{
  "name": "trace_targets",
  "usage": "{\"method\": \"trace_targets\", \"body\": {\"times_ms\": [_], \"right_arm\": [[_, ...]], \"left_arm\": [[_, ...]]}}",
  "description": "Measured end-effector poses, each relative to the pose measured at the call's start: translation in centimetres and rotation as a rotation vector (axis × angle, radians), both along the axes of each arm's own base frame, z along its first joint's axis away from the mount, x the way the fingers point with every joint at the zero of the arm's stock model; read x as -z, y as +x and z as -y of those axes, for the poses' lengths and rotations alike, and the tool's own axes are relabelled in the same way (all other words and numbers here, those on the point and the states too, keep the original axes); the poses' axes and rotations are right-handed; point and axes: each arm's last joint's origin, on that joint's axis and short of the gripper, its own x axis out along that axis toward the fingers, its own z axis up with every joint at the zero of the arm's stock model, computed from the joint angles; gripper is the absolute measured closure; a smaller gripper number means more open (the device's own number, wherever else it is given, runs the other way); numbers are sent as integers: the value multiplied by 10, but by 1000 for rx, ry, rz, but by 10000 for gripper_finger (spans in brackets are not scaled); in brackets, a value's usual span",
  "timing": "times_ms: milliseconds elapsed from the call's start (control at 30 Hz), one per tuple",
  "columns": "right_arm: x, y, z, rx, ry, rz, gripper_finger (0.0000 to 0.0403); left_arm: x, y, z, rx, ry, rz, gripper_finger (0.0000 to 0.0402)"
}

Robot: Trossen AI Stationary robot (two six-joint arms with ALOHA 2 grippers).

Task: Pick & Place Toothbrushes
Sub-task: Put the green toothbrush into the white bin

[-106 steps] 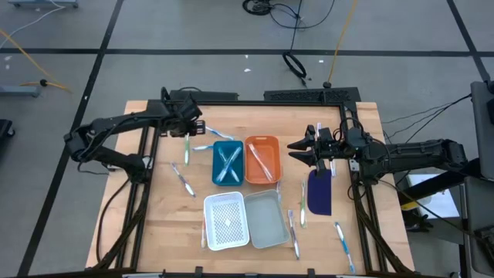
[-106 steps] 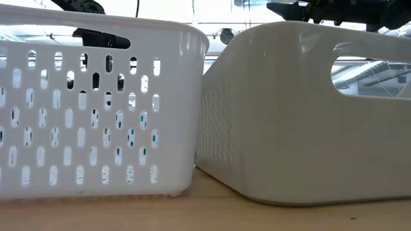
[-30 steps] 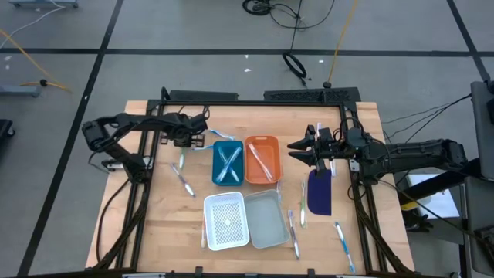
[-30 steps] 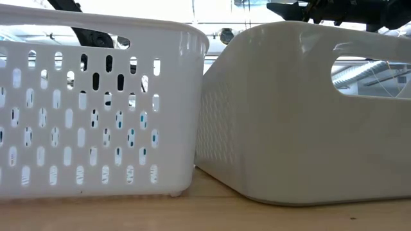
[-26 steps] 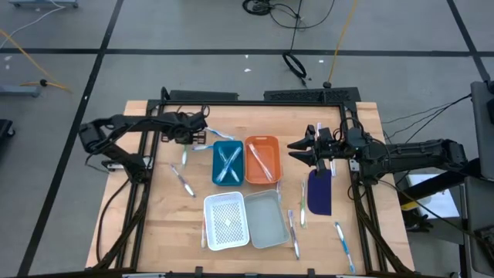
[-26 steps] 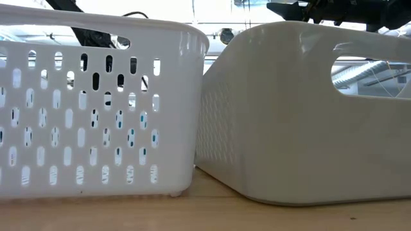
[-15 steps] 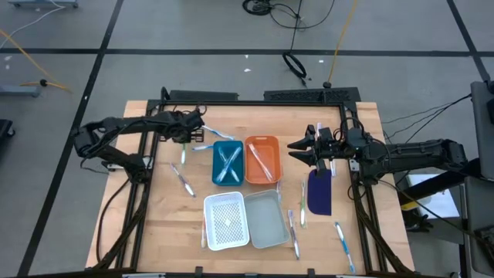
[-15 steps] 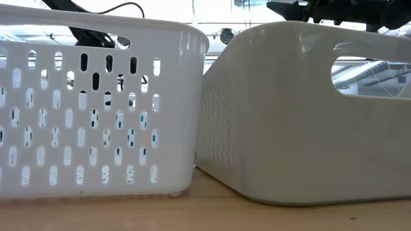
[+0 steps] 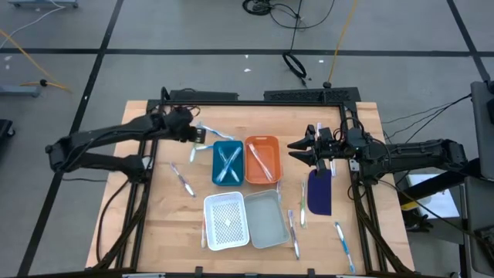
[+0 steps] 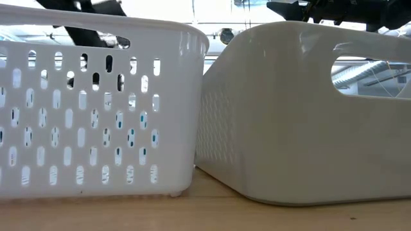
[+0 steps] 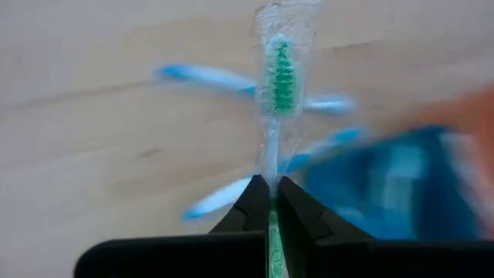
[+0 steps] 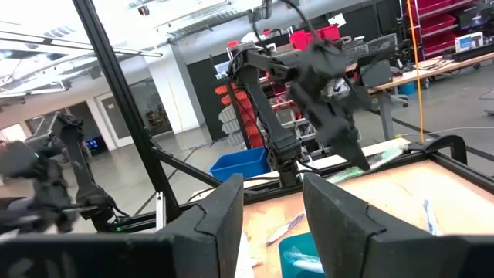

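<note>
Left gripper (image 11: 272,202): dark, wedge-shaped fingers pinched tight on a green toothbrush (image 11: 279,77), thin stem, green bristles, sealed in clear crinkled wrap. In the high view the left gripper (image 9: 185,127) hangs above the table's far left part, just beside the blue tray (image 9: 228,163).

Right gripper (image 9: 297,149): held over the right half of the table, near the orange tray (image 9: 262,161); its tapering dark fingers (image 12: 224,224) stand apart with nothing between them.

Table (image 9: 154,224): pale wood boards with a dark metal frame.

Trays, four, small and rectangular: the blue tray holds two crossed light brushes; the orange tray holds pale brushes; the white tray (image 10: 96,102) is plastic with slotted, perforated walls; the grey tray (image 10: 302,109) is smooth-walled with rounded corners and an oval handle cut-out. White and grey stand side by side at the near edge, nearly touching.

Dark blue pad (image 9: 319,191): oblong, flat, lying under the right arm.

Loose toothbrushes (image 9: 183,181): thin sticks scattered on the bare wood, some left of the blue tray, others between the grey tray and the pad, one (image 9: 343,242) near the right front corner.
</note>
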Motion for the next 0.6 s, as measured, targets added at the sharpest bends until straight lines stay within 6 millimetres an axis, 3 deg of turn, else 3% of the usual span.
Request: {"method": "trace_targets", "body": {"times_ms": [367,600], "right_arm": [[0,0,0,0,-4,0,275],[0,0,0,1,-13,0,275]], "left_arm": [[-55,26,30,469,230,539,399],[-75,35,44,661,325,749,398]]}}
